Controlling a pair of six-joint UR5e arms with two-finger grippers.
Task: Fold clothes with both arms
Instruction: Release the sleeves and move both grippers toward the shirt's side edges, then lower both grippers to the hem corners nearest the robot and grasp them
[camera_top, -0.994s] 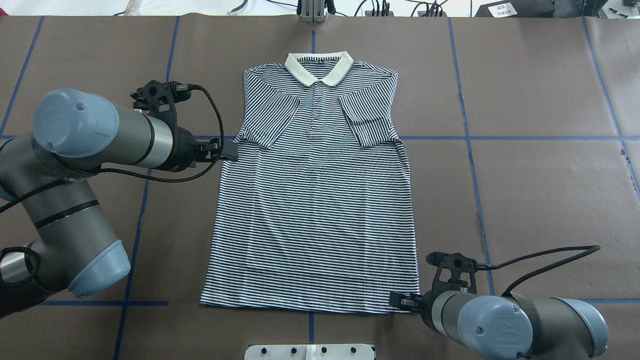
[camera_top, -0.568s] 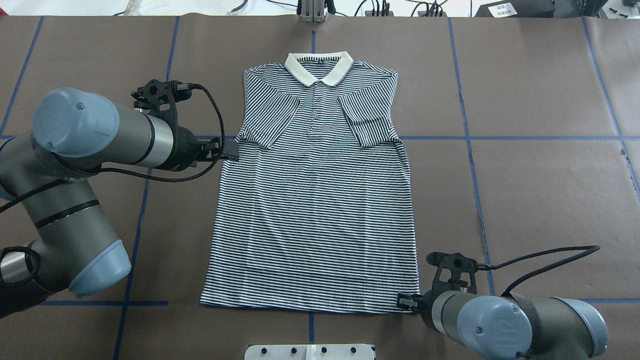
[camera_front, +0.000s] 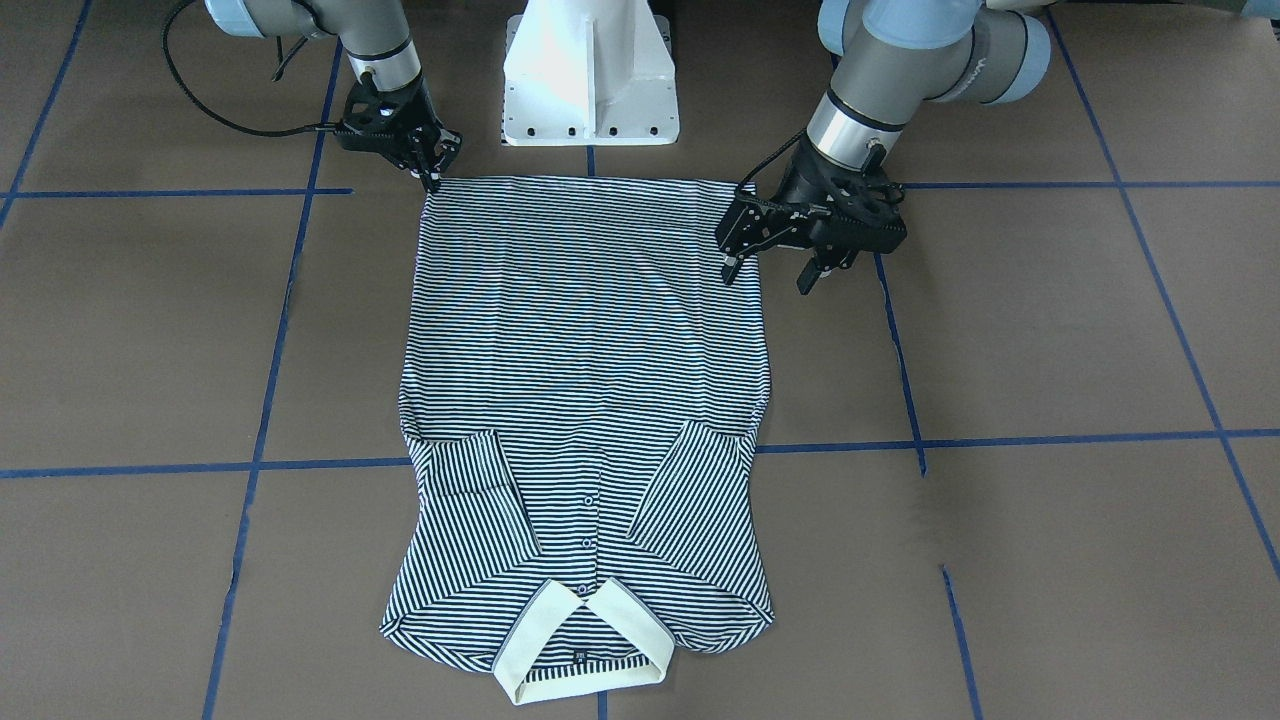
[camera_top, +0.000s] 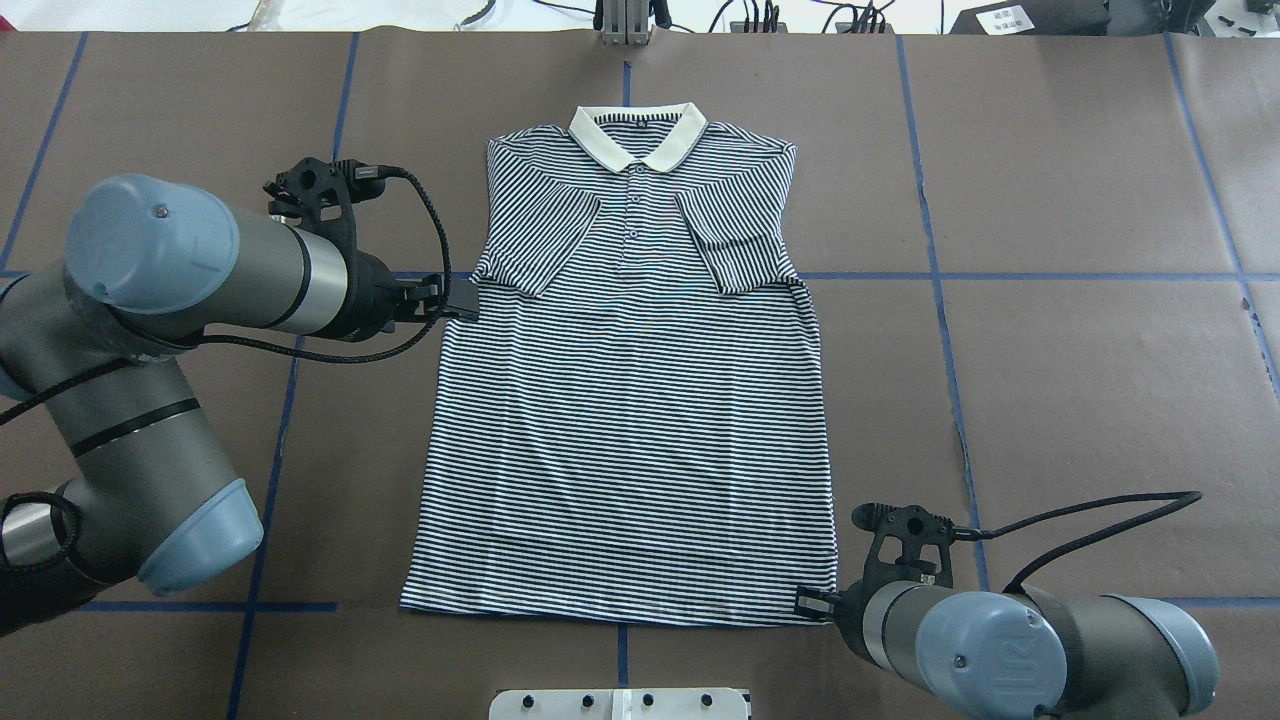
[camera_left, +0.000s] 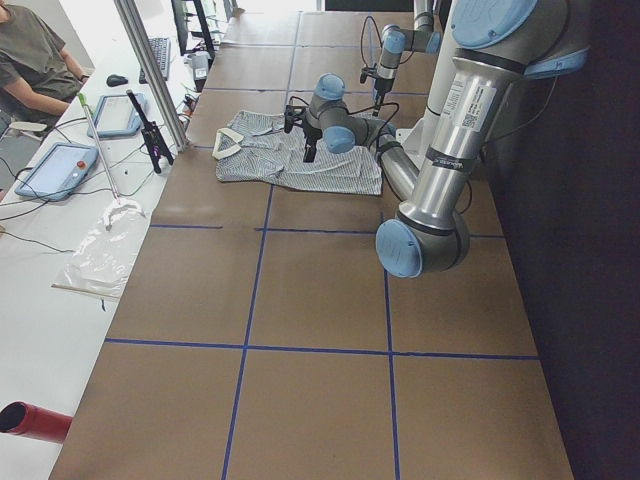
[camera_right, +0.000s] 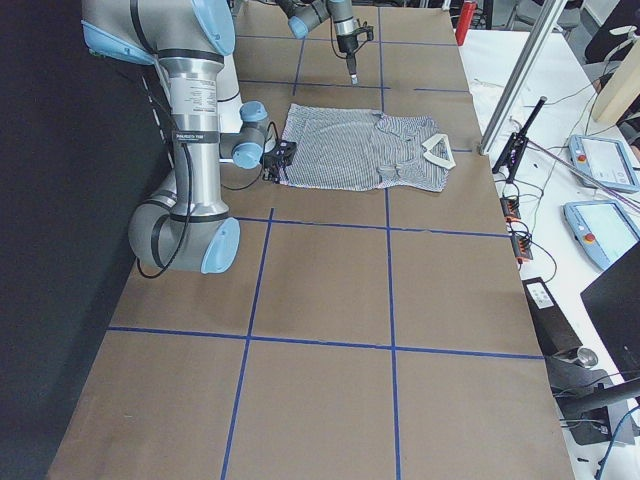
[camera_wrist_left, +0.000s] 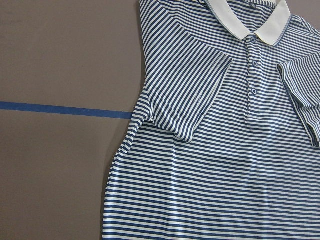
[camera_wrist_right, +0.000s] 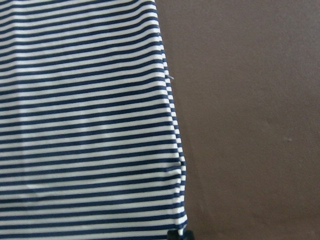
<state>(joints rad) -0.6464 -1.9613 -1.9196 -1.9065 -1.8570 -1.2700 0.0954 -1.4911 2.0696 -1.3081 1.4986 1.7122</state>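
Shirt: flat on the table, front up, both sleeves folded in over the chest.
Long axis: runs straight away from the robot, with the collar at the far end and the hem nearest the robot.
Left gripper: jaws spread, empty, raised at the shirt's left edge.
Right gripper: tips at the hem's right corner; it is closed.

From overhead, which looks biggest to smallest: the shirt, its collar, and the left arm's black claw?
1. Shirt, by far.
2. Left gripper, then collar; the gripper is nearer the camera, so it looks bigger.
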